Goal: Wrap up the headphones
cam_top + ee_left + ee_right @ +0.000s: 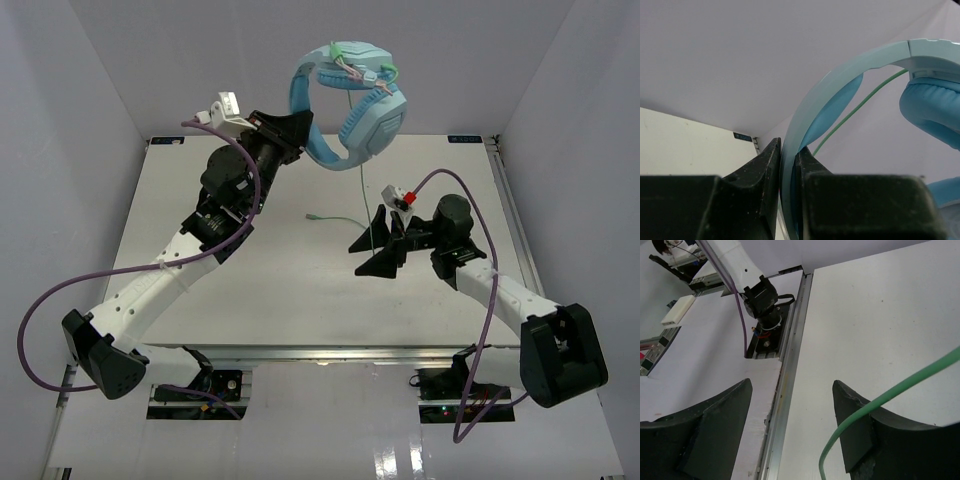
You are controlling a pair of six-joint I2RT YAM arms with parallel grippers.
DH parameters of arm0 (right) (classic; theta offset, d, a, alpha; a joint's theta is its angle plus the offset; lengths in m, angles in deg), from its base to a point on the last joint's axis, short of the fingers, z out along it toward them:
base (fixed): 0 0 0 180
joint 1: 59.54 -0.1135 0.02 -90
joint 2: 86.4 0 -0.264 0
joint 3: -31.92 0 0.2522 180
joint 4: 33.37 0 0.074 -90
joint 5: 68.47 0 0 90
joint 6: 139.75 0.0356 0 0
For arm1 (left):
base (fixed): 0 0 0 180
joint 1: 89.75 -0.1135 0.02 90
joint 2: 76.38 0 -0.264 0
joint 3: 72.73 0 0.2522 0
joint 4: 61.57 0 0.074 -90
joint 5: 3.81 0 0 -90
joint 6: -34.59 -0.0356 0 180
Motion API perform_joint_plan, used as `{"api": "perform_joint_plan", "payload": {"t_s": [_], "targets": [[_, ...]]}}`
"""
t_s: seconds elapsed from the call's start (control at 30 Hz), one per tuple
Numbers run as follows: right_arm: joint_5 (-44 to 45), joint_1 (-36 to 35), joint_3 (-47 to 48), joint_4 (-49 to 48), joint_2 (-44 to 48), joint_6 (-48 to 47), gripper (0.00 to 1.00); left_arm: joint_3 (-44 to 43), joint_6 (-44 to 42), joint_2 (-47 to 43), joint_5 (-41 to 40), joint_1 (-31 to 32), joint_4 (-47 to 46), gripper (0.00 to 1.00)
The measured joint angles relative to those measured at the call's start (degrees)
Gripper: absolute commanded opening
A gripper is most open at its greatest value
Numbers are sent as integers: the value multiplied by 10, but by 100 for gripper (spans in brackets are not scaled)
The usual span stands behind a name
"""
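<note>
Tabletop (pixel 300 300), white, takes up most of the top view, walled by pale panels on the left, right and far sides, with bare surface running between the two arms. Along its near edge a metal rail (pixel 790 365) separates it from the mounting strip. The left arm (pixel 160 285) reaches up toward the far edge, and its gripper (pixel 787 165) is clamped on the padded headband (pixel 810 115) of the light blue headphones (pixel 360 110), which hang in the air above the table's far edge, in front of the back wall. The right arm (pixel 500 290) sits low over the right half of the table, its gripper (pixel 790 410) spread wide and holding nothing. The thin green cable (pixel 360 190) drops from the earcups to the surface near that gripper and crosses in front of one of its fingers (pixel 855 415); whether it touches cannot be told.
</note>
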Motion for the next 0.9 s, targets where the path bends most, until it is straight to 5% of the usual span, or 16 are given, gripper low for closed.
{"api": "perform_joint_plan", "payload": {"t_s": [0.23,0.3,0.4,0.6,0.9], "targets": [[5,-33,-33,109,53,-109,48,-2,-11,0,-93,0,-7,0],[9,-36,-35,140,61,-137,26,-7,-24,0,-119,0,-8,0],[14,-40,-41,175,72,-168,10,-21,-53,0,-156,0,-14,0],[66,-45,-13,328,96,-270,8,-30,-168,0,-230,-13,-45,0],[335,-78,281,688,97,-570,8,114,-314,45,-295,-66,-68,0]]}}
